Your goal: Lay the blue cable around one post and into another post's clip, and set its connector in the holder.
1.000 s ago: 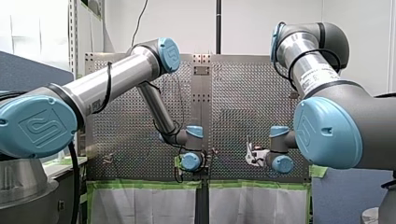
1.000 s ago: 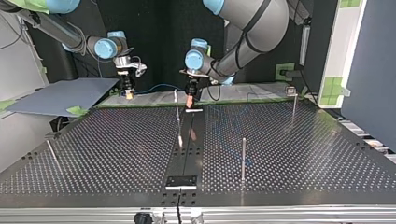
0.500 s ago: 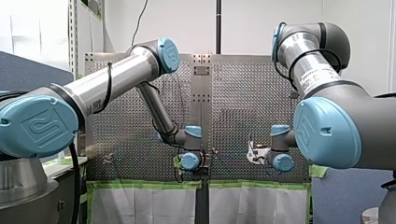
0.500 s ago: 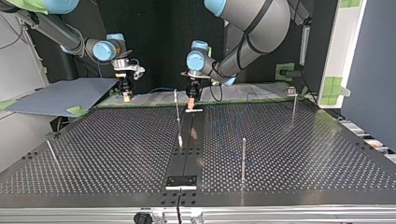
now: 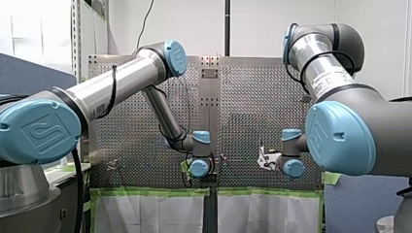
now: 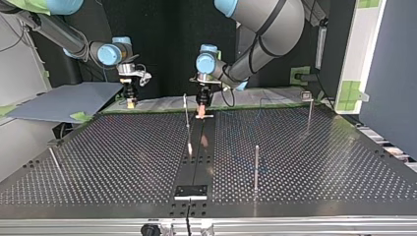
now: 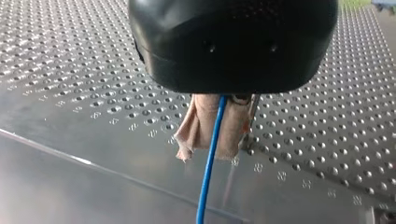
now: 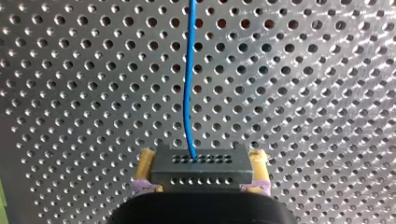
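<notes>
My right gripper, with yellow pads, is clamped on the dark, hole-dotted block connector — one pad against each side. The thin blue cable leaves the connector's upper face and runs straight ahead of the fingers, over the perforated metal table. My left gripper, black with beige pads, is pinched on the same cable — it passes between the pads and runs on beyond their tips. In the top view both grippers stand at the table's far edge, well apart.

Two tools, one blue cable, one connector, and what look like four posts.
</notes>
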You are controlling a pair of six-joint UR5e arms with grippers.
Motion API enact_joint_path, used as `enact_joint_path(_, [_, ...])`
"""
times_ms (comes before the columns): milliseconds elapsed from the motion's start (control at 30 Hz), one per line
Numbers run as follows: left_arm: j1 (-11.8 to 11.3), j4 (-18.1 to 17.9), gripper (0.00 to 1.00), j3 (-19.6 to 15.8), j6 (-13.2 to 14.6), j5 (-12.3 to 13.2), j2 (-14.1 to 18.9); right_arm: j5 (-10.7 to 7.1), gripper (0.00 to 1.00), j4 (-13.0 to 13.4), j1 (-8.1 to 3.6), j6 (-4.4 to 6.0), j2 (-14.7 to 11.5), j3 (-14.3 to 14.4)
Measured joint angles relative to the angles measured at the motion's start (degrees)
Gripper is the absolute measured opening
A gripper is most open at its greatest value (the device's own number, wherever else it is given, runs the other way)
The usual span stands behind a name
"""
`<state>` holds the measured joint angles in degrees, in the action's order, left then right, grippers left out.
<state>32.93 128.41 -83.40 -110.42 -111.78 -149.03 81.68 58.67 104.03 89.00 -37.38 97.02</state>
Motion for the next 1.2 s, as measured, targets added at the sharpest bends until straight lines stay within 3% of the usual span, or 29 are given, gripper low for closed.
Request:
enact_joint_path(300, [-0.61,0.06,0.0,0.1,-0.45,-0.32,-0.14,1.39,0.0,0.21,-0.36,-0.12,0.1,-0.27])
enact_joint_path(433, [-0.82,0.65,0.1,0.1,-0.43,0.0,-0.15,1.57,0.0,0.26,-0.52,-0.18,0.14,-0.28])
enact_joint_path(467, [-0.86,0.85,0.31,0.11,-0.4,0.09,-0.15,1.57,0.0,0.24,-0.54,-0.21,0.14,-0.28])
enact_joint_path(500, [-0.87,1.03,0.31,0.11,-0.33,0.21,-0.15,1.57,0.0,0.19,-0.55,-0.24,0.15,-0.29])
enact_joint_path(567, [-0.85,1.67,0.65,0.12,0.18,0.69,-0.12,1.56,0.0,0.09,-0.57,-0.31,0.17,-0.29])
enact_joint_path(600, [-0.85,2.02,0.65,0.12,0.51,0.87,-0.1,1.53,0.0,0.04,-0.57,-0.36,0.2,-0.29])
enact_joint_path(633, [-0.84,2.42,0.92,0.11,0.89,1.01,-0.09,1.52,0.0,0.02,-0.59,-0.4,0.21,-0.29])
enact_joint_path(667, [-0.81,3.0,1.0,0.11,1.43,1.13,-0.06,1.51,0.0,-0.02,-0.59,-0.45,0.22,-0.29])
enact_joint_path(933, [-0.04,6.88,1.0,-0.34,5.29,1.05,0.66,1.46,0.0,-0.31,-0.61,-0.56,0.41,-0.29])
enact_joint_path(1200, [0.92,10.87,1.0,-3.86,9.29,2.87,4.16,1.4,0.0,-0.74,-0.61,-0.41,0.63,-0.29])
